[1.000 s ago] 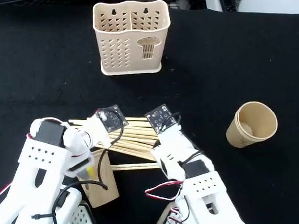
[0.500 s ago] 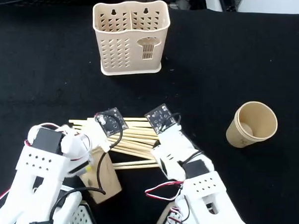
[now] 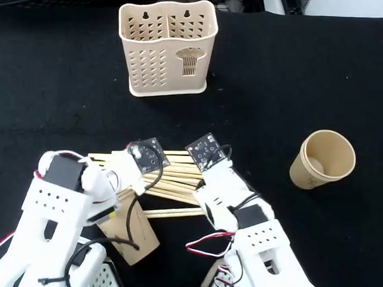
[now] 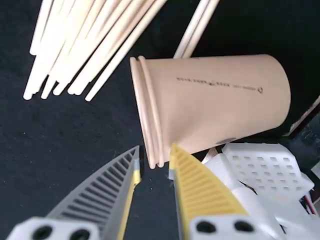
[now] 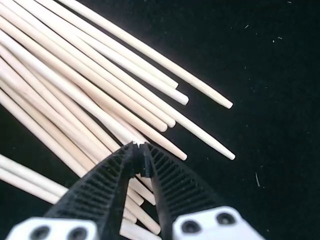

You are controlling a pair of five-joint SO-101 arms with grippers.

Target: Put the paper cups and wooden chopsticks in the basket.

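Left claw [image 4: 154, 152]: pinches the rims of the lying paper cups [image 4: 215, 105].
Right claw [image 5: 139, 146]: tips closed together over the chopsticks [image 5: 100, 85].
Cup print [image 4: 220, 86]: one small line, unreadable.

The basket [image 3: 167, 47] stands behind the chopsticks [image 3: 174, 174], with two nested cups just before them and another cup [image 3: 322, 160] off right.

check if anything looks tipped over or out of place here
Two nested paper cups lie on their side beside the chopsticks, their rims in the left tool. The chopsticks lie fanned out loosely.
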